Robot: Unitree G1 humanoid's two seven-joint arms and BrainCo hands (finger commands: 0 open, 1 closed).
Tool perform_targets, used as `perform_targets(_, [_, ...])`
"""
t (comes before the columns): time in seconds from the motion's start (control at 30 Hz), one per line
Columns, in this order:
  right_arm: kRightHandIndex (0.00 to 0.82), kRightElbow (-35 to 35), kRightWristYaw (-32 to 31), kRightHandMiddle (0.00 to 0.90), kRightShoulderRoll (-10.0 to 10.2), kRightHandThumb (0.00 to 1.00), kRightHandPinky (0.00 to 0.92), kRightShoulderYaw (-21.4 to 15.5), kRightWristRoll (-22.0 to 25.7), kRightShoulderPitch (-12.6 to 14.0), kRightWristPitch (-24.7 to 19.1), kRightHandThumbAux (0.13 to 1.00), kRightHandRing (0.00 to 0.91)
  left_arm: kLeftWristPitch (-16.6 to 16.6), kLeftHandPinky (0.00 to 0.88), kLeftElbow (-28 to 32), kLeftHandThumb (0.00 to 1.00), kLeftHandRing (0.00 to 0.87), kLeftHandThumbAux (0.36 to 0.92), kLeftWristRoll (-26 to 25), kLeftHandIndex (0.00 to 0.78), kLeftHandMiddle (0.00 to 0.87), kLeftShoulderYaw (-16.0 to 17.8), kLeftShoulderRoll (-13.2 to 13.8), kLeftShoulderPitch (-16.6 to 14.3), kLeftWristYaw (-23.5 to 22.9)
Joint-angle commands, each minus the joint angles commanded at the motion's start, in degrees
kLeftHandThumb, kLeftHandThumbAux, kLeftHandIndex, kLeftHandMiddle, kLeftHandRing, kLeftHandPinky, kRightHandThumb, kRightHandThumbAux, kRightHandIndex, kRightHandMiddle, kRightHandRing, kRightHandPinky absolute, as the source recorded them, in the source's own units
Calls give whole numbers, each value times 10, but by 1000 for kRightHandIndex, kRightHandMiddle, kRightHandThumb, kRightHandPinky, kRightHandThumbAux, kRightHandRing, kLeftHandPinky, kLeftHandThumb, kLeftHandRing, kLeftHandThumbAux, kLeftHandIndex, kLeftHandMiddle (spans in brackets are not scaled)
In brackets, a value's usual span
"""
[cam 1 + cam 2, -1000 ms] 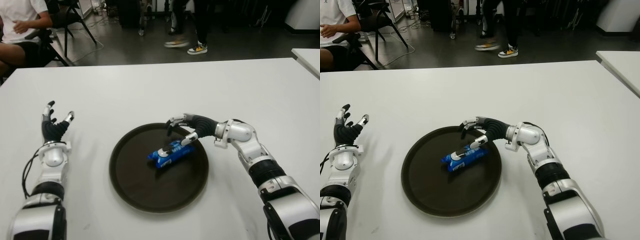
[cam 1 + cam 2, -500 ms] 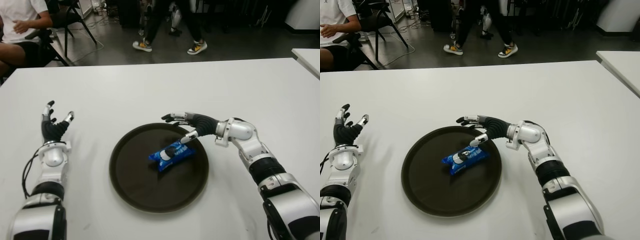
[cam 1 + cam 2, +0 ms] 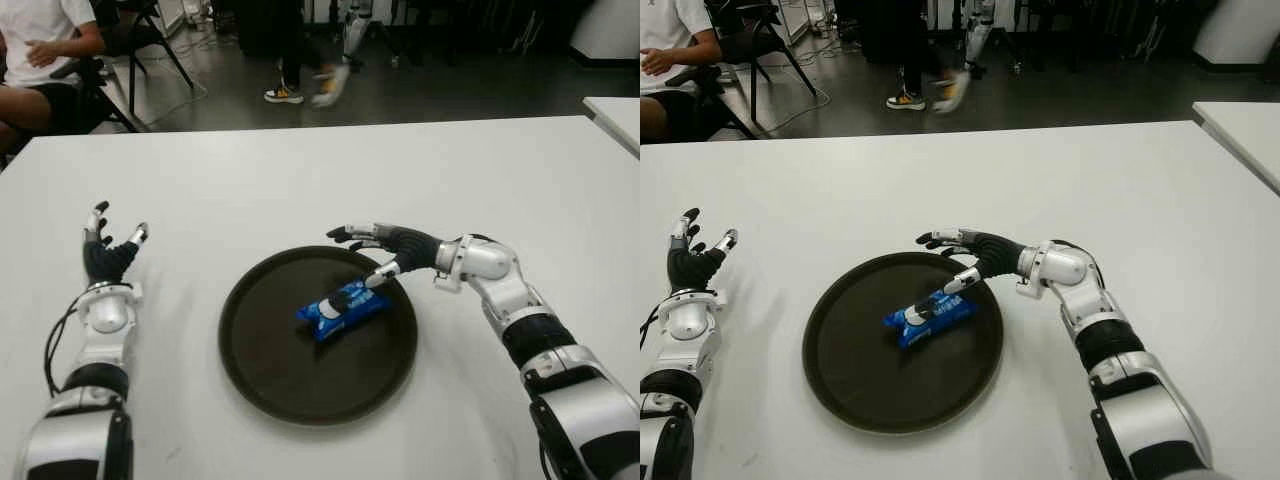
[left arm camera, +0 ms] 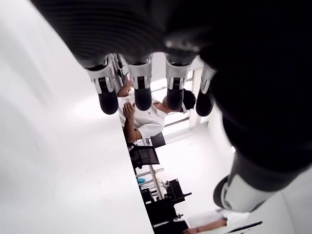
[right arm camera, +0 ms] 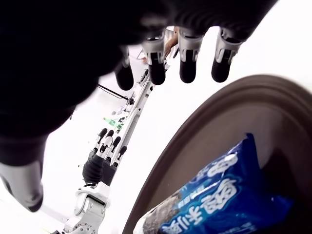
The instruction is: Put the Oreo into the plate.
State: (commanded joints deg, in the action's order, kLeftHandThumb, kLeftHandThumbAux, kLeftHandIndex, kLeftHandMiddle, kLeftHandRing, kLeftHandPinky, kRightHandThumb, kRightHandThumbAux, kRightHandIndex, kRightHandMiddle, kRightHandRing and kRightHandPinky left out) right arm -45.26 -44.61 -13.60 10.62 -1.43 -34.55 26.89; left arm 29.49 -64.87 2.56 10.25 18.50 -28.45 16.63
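A blue Oreo packet [image 3: 341,308] lies flat inside the round dark brown plate [image 3: 270,370] near the middle of the white table; it also shows in the right wrist view as the packet [image 5: 229,204]. My right hand [image 3: 366,252] hovers over the plate's far right rim, fingers spread and holding nothing, its thumb tip just beside the packet's end. My left hand [image 3: 106,248] shows at the table's left side, fingers spread upward and empty.
The white table [image 3: 300,180] stretches all around the plate. A second white table [image 3: 615,115] stands at the far right. Beyond the far edge a seated person [image 3: 40,50] is at the left, with black chairs, and a walking person's legs [image 3: 300,80].
My right hand has let go of the Oreo packet and lifted slightly away toward the plate's far right rim, fingers spreading. The packet stays in the plate. The left hand has not moved.
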Motion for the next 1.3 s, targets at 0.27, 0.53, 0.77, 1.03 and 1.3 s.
perform_targets(0.27, [28, -44, 265, 36, 108, 0, 7, -168, 107, -2, 60, 647, 12, -3, 0, -5, 0, 0, 720, -1, 1, 0, 1, -1, 0, 4])
perform_targets(0.53, [77, -123, 452, 58, 124, 0, 8, -256, 128, -40, 95, 683, 32, -9, 0, -3, 0, 0, 726, -5, 0, 0, 3, 2, -2, -5])
perform_targets(0.77, [47, -242, 466, 23, 73, 0, 1, -332, 182, -95, 14, 652, 8, -9, 0, -5, 0, 0, 729, -1, 2, 0, 0, 3, 0, -6])
perform_targets(1.03, [5, -294, 468, 1, 47, 0, 0, -359, 187, -85, -52, 589, 0, -12, 0, -7, 0, 0, 704, -3, 0, 0, 2, 8, -1, -8])
perform_targets(1.3, [0, -295, 486, 0, 47, 0, 0, -343, 158, -101, -51, 578, 0, -22, 0, -5, 0, 0, 687, -3, 0, 0, 2, 9, -2, -7])
